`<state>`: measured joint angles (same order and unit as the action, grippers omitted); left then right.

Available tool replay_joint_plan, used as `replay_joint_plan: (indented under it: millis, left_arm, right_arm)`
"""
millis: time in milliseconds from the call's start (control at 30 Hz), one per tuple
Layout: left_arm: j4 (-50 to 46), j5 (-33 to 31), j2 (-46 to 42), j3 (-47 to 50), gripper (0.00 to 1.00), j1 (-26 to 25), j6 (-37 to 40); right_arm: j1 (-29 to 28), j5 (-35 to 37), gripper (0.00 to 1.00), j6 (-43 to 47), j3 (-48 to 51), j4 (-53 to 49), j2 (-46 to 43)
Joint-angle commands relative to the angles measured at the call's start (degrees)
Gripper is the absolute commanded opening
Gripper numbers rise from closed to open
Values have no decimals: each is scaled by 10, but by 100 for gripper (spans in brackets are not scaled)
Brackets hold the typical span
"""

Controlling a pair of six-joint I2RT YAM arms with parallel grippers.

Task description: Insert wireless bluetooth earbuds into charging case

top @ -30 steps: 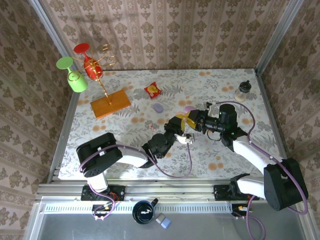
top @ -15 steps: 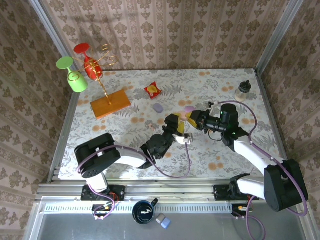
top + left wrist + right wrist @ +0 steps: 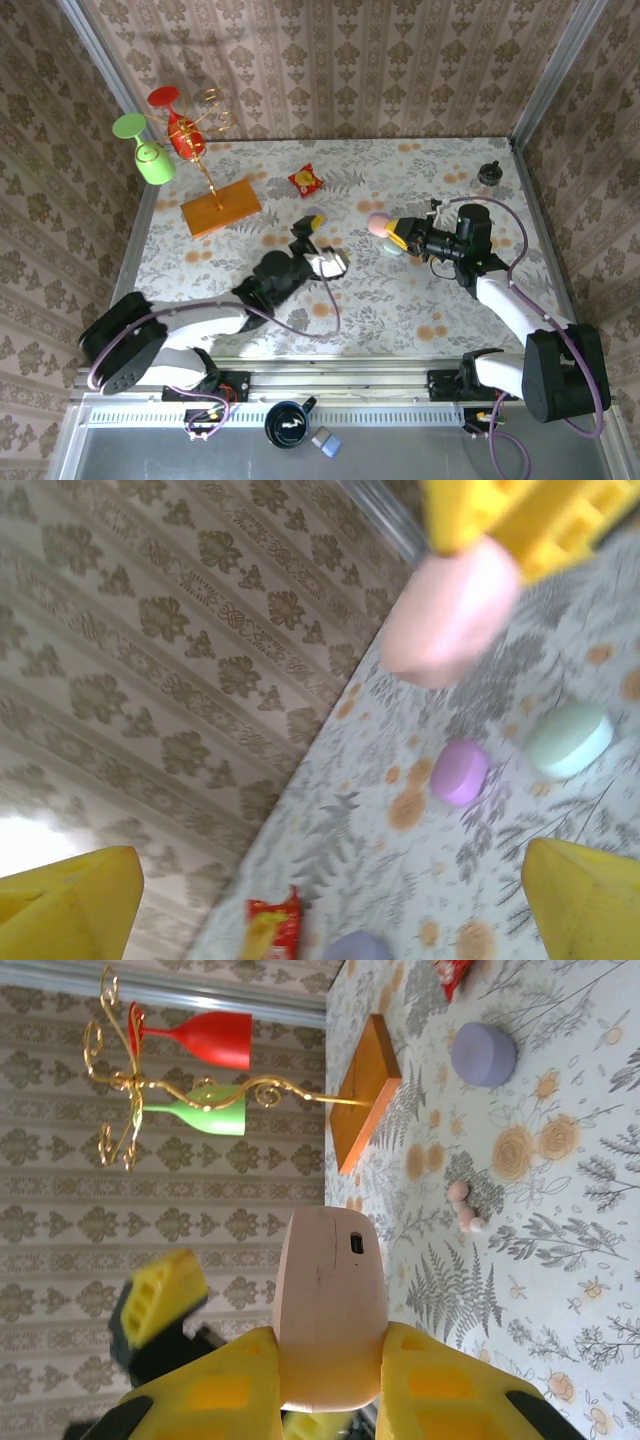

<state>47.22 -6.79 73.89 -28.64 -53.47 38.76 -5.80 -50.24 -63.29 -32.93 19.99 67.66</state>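
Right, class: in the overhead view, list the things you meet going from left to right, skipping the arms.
green glass → wooden base → red snack packet → pink case → small jar
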Motion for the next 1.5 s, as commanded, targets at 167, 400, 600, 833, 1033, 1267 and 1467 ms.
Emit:
replay_joint_plan:
  millis: [167,400,600,833,1033,1267,1467]
  left_arm:
    - [-4,321,-74,55,97,85,-265]
    - [110,408,-27,58,94,112,-292]
    - [224,482,57,36,84,129,-361]
    - [261,496,108,12,84,129,-373]
    - [262,509,122,-12,70,128,-394]
    - [262,535,123,-24,61,129,-413]
    - [262,540,121,-19,36,130,-412]
  right_arm:
    - [0,-94,20,-29,-23,63,6]
    - [-21,-126,21,-40,-35,75,20]
    - [-44,-139,21,-37,-49,72,24]
    - [-84,-151,21,-13,-68,51,24]
    - [-112,-153,22,18,-82,28,27]
    - [-130,-153,22,26,-86,28,49]
    - [-133,-152,22,24,-89,30,54]
